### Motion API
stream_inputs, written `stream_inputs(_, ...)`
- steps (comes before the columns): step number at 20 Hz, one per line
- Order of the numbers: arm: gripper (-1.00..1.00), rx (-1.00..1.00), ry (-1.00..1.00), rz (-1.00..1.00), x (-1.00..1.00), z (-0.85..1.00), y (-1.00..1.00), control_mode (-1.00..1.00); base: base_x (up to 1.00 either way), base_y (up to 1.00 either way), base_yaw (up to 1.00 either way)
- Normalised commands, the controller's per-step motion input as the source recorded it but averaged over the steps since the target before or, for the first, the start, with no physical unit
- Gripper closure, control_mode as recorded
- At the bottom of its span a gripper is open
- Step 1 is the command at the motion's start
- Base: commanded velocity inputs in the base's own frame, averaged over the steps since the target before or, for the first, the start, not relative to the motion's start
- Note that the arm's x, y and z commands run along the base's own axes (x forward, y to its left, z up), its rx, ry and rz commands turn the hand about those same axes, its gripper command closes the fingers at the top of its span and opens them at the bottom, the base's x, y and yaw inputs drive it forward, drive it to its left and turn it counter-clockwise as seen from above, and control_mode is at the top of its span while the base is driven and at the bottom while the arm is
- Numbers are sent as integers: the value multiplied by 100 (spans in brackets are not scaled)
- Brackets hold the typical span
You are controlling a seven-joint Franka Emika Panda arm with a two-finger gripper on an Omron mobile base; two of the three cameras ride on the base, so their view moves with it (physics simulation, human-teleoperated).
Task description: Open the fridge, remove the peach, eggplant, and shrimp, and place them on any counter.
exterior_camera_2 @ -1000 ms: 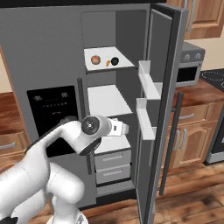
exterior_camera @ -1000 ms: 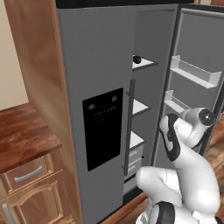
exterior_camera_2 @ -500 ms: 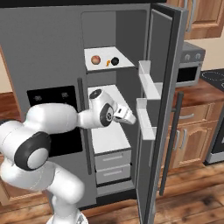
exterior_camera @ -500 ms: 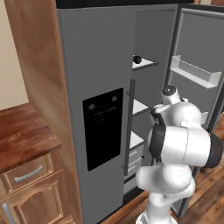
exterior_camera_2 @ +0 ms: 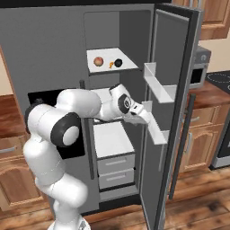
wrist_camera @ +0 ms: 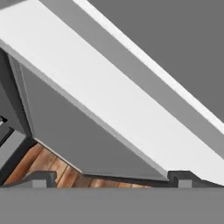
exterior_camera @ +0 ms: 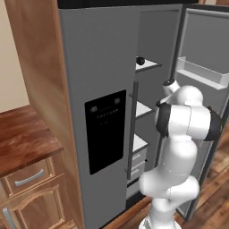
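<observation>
The gripper [exterior_camera_2: 144, 117] stood open and empty beside the door shelf [exterior_camera_2: 159, 88]; swinging up for the peach [exterior_camera_2: 98, 61], it could clip that shelf.

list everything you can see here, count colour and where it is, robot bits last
fridge: one, grey, two doors, right door swung open, black dispenser panel on the shut left door
shelves: several, white, inside the open compartment
door bins: white, on the inside of the open door
peach: one, reddish orange, top shelf, left
shrimp: one, bright orange, top shelf, between the other two
eggplant: one, near black, top shelf, right
counter: one, reddish-brown wood top, left of the fridge, over wooden cabinets
stove: one, dark top, far right
arm: one, white with dark joints, reaching into the fridge
gripper: one, open, empty, below the top shelf by the door bins
</observation>
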Motion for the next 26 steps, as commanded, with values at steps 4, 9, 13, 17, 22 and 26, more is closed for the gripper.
stream_inputs(4, -100, 0, 0, 0, 15, -39, -80, -100, 0, 0, 0)
stream_inputs(9, -100, 0, -6, 7, -73, -4, 13, -100, 0, 0, 0)
stream_inputs(13, -100, 1, 0, 20, -88, 35, 100, -100, 0, 0, 0)
stream_inputs(17, -100, 8, 1, 23, -49, 58, 100, -100, 0, 0, 0)
stream_inputs(22, -100, 26, 10, 26, -46, 66, 98, -100, 0, 0, 0)
stream_inputs(26, -100, 35, 10, 26, -45, 51, 85, -100, 0, 0, 0)
